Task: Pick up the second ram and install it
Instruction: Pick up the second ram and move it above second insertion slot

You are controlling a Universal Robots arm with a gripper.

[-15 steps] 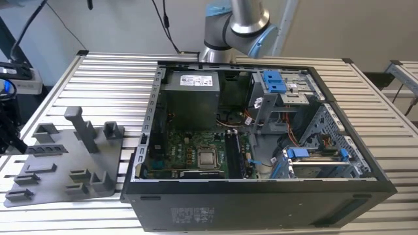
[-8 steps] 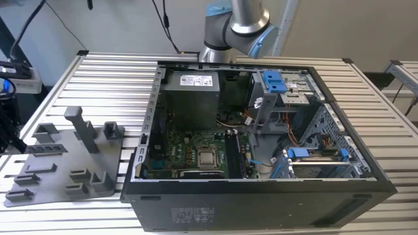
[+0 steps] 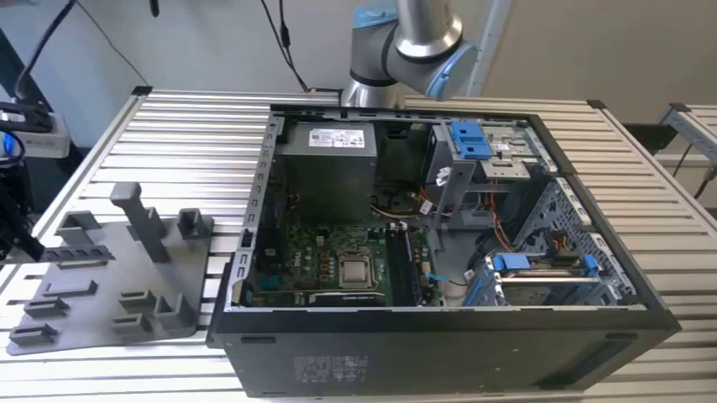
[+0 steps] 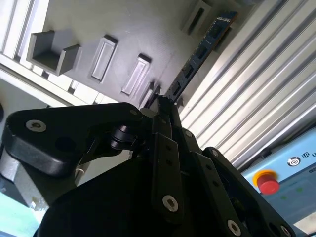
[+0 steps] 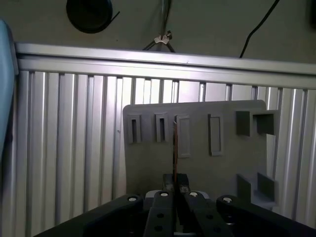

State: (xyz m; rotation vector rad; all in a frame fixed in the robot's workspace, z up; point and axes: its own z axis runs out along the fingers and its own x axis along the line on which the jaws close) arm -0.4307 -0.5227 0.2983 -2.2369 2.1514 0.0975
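gripper (image 5: 175, 181) | jaws closed tight on the second ram (image 4: 197, 57), held edge-on | grey tray (image 5: 148, 163) lies behind it

We count one open computer case (image 3: 448, 353), one grey tray (image 3: 101, 302), one ram stick (image 4: 200, 52), two robot arms (image 3: 404, 50) and one red button (image 4: 267, 181). In the first wrist view the tray has four thin slots (image 5: 160, 128) in a row.

Colours you had before you
You saw a grey tray (image 5: 197, 148), a black hand (image 4: 162, 102), a dark second ram (image 4: 197, 55), blue clips (image 3: 471, 138), and a silver ribbed counter (image 3: 191, 143).
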